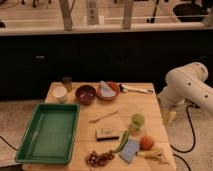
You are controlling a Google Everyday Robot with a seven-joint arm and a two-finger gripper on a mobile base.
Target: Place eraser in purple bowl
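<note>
The eraser (107,133), a flat block with a pale top and dark base, lies on the wooden table (145,107) near the front middle. The purple bowl (85,93), dark and round, stands at the back of the table, left of centre, and looks empty. My gripper (169,116) hangs pointing down just off the table's right edge, below the white arm (186,85). It is well to the right of the eraser, far from the bowl, and holds nothing that I can see.
A green tray (48,132) fills the left side. At the back stand a white cup (59,94), a dark cup (67,82), an orange bowl with a blue cloth (108,91) and a black-handled tool (135,89). A wooden spoon (103,117), green cup (137,120), blue sponge (130,150) and orange fruit (146,142) surround the eraser.
</note>
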